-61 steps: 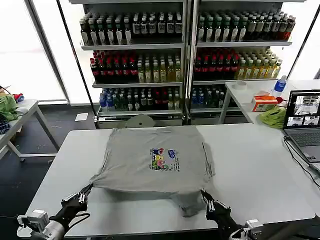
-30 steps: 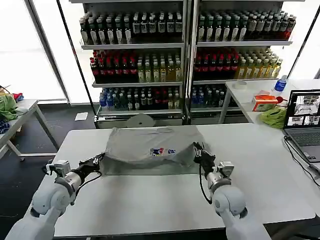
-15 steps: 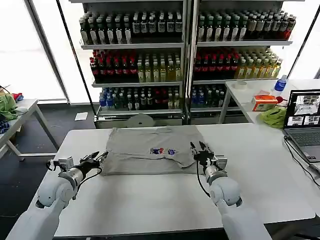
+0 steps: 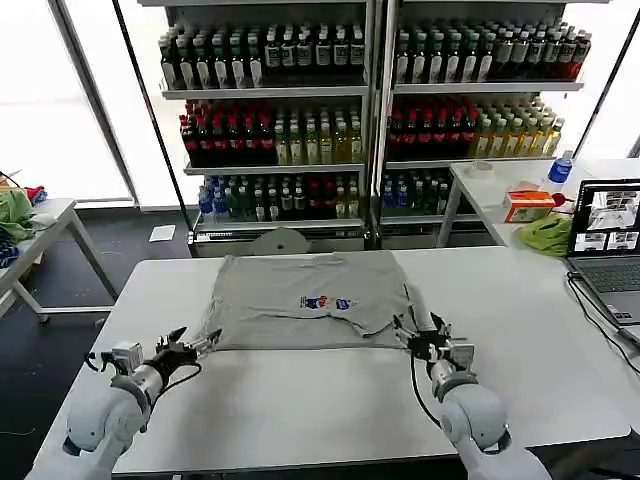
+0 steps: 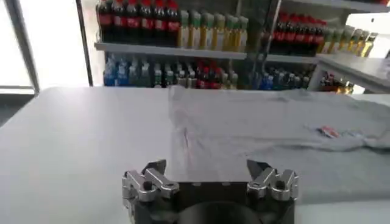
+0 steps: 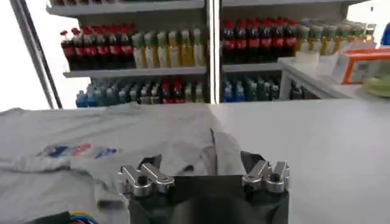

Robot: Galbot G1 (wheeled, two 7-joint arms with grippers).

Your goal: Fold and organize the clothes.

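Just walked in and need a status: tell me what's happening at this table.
A two-armed robot is folding a light grey shirt on the white table. The shirt lies folded into a band at the far side. The left hand is open just off the shirt's near left corner, and the right hand is open at its near right corner. Neither grips the cloth right now.

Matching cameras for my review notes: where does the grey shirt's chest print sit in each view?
Head view: the chest print lies mid-table on the folded shirt.
Left wrist view: the print is toward the picture's right edge.
Right wrist view: the print is toward its left edge.
Shared landmark: the drinks shelves behind the table.
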